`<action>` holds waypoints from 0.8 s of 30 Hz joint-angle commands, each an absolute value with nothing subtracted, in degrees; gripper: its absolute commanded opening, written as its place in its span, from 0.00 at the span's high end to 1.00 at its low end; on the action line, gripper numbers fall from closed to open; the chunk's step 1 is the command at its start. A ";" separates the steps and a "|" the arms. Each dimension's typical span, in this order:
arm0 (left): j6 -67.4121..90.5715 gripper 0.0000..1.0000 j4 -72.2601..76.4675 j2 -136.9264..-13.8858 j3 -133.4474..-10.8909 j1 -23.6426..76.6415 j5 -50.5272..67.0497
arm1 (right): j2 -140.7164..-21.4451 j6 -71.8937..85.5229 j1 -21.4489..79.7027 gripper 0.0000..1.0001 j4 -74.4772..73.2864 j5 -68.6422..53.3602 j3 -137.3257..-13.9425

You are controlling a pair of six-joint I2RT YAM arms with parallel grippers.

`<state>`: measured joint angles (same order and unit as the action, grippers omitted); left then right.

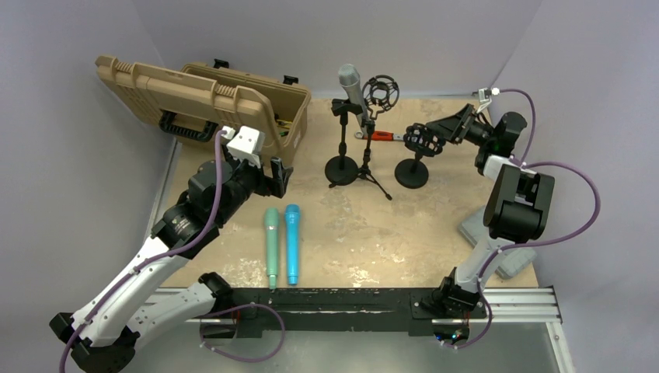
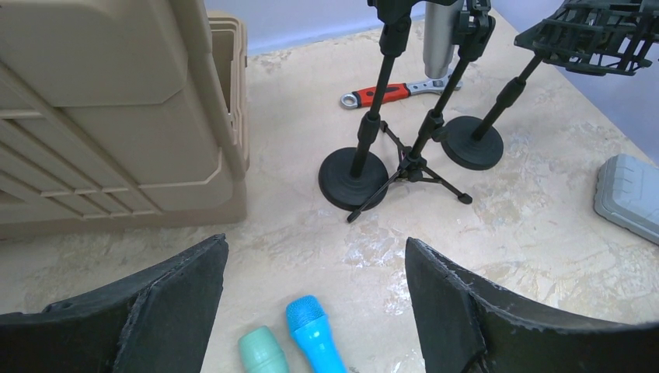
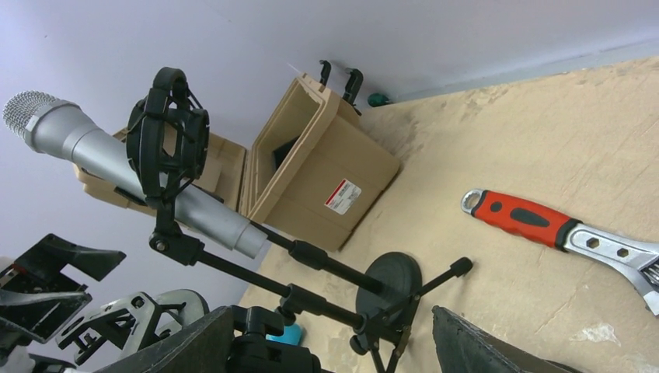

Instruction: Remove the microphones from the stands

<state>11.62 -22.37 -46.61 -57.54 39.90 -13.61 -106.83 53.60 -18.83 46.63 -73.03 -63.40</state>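
Note:
A silver microphone [image 1: 351, 85] sits tilted in the clip of a round-based black stand [image 1: 342, 165] at the back centre. It also shows in the right wrist view [image 3: 116, 159] and, as a silver body, in the left wrist view [image 2: 441, 35]. A tripod stand with an empty ring mount [image 1: 381, 92] stands just to its right. My right gripper [image 1: 437, 130] is open [image 3: 330, 326] at the shock mount [image 1: 422, 141] of a third stand, apart from the microphone. My left gripper [image 1: 276, 175] is open and empty [image 2: 315, 249] above the heads of a teal microphone [image 1: 271, 245] and a blue microphone [image 1: 292, 241].
An open tan case [image 1: 210, 93] stands at the back left. A red-handled wrench [image 1: 381, 136] lies behind the stands. A grey pad [image 1: 497, 249] lies at the right edge by the right arm. The third stand's round base [image 1: 411, 172] sits right of the tripod legs.

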 commanded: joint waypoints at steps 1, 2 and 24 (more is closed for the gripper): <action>12.79 0.18 -21.92 -46.36 -59.94 40.12 -12.92 | -106.22 49.15 -18.90 0.10 44.38 -73.84 -63.17; 12.75 0.18 -21.97 -46.32 -59.94 40.08 -12.91 | -106.71 48.11 -18.92 0.10 43.30 -73.83 -63.40; 12.57 0.18 -22.06 -45.88 -59.85 40.14 -13.34 | -113.61 26.11 -18.92 0.12 15.03 -64.60 -69.54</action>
